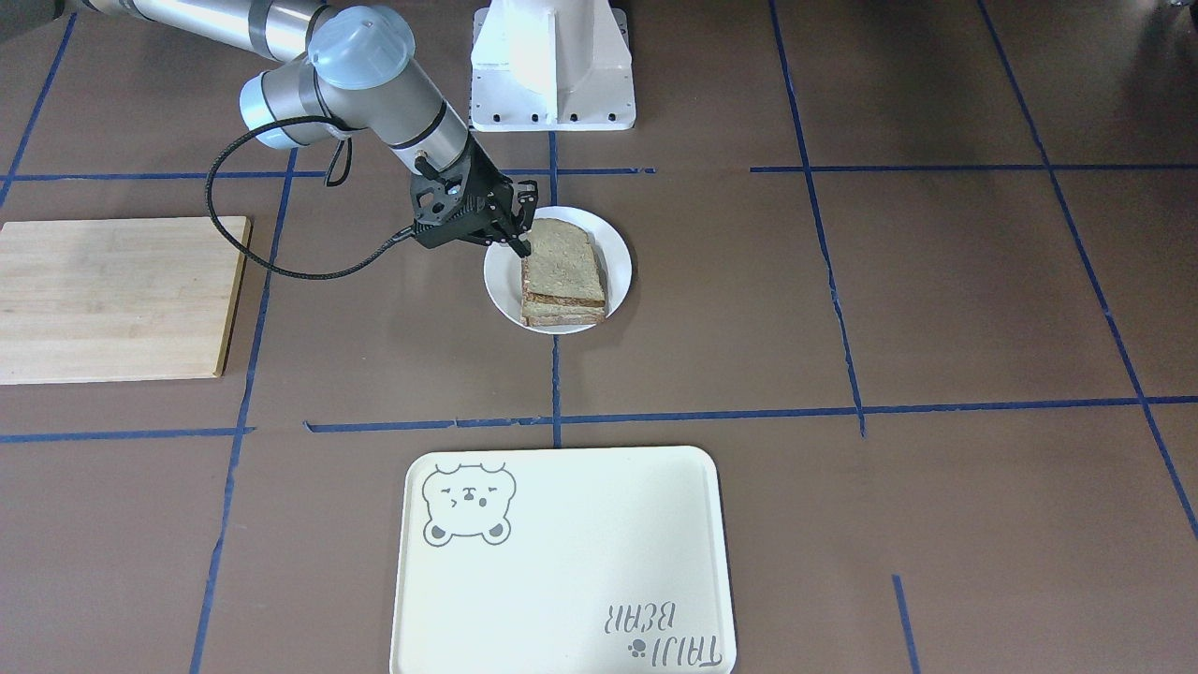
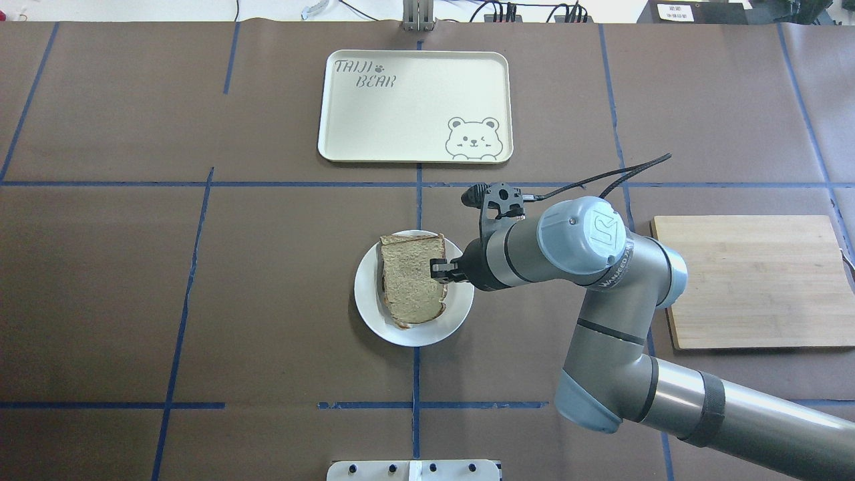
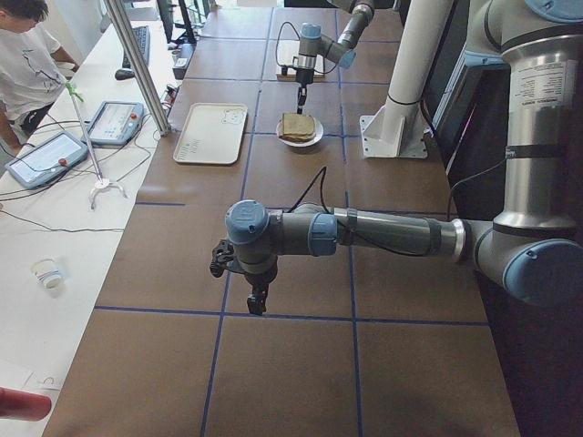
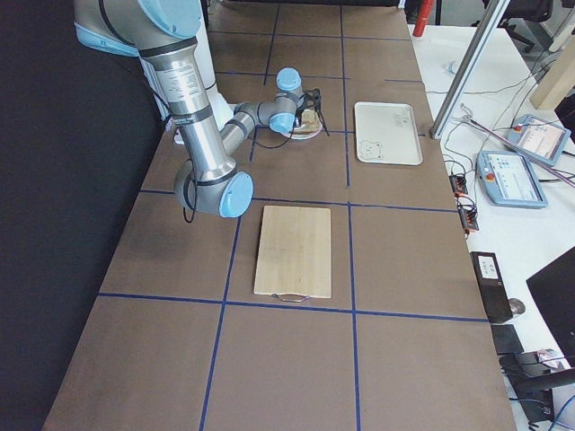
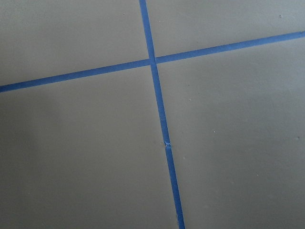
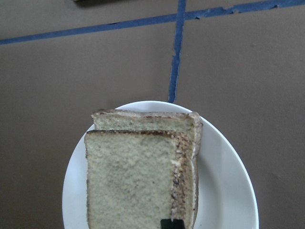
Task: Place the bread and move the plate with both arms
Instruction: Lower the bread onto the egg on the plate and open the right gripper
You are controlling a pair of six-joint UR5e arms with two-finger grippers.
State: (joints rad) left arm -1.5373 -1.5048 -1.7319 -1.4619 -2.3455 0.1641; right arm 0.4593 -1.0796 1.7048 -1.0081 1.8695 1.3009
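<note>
Well short of the plate [image 2: 457, 310], the left gripper [image 3: 258, 300] hung over bare counter [image 2: 200, 300], probably parked out of the way; I could not tell how its jaws stood. Over the plate, the right gripper [image 2: 437, 270] had its jaws nearly together on the crust of the bread [image 2: 409, 280]. The bread lay flat atop a second slice [image 1: 562, 314], so placing looked done. Beyond the plate lay the bear tray [image 2: 374, 113], its likely destination.

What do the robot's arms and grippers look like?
The right arm and left arm are grey-silver tubes with light blue joint caps. The right one has a logo on a cap and a black band. The right gripper and left gripper are black, two-fingered; a black cable loops to the right one.
</note>
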